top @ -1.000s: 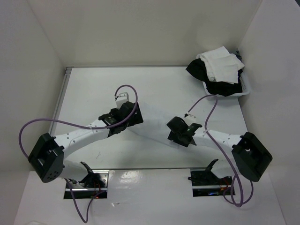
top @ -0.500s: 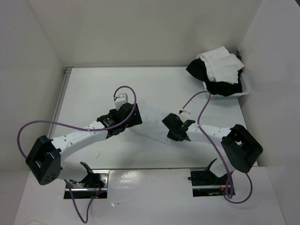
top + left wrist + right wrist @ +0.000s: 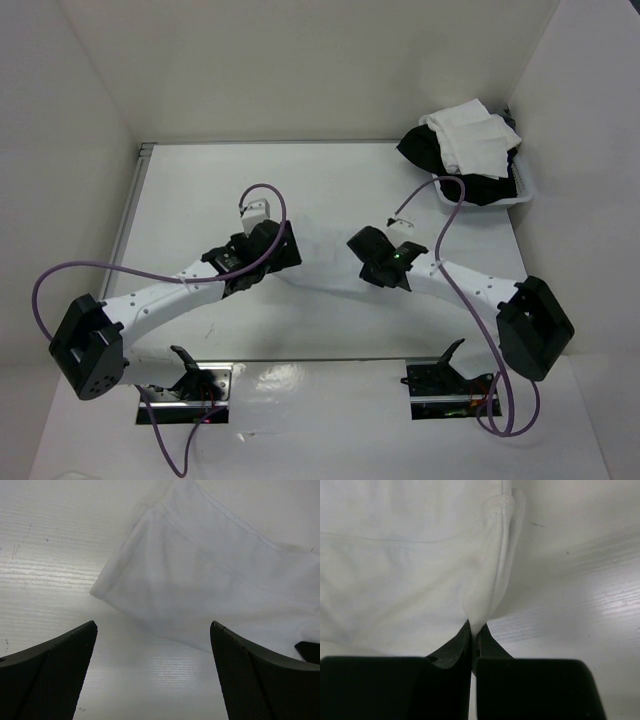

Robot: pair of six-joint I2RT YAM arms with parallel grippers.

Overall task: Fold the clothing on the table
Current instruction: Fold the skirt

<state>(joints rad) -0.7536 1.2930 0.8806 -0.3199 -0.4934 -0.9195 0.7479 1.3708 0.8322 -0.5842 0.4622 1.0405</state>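
Clothing (image 3: 420, 555) pinched by R hand (image 3: 472, 627); L hand (image 3: 154, 626) wide.

The clothing (image 3: 200, 580) is plain white, the desk (image 3: 200, 190) white with a grey strip (image 3: 128, 205), the left claw (image 3: 152, 626) and right claw (image 3: 474, 630) black, the cables (image 3: 100, 265) purple, the heap (image 3: 470, 140) black-and-white.

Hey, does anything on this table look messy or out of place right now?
The heap of white and black garments overflows the bin at the far right corner, hanging over its rim. The clothing lies slanted and creased, one edge pinched between the shut jaws of the right gripper.
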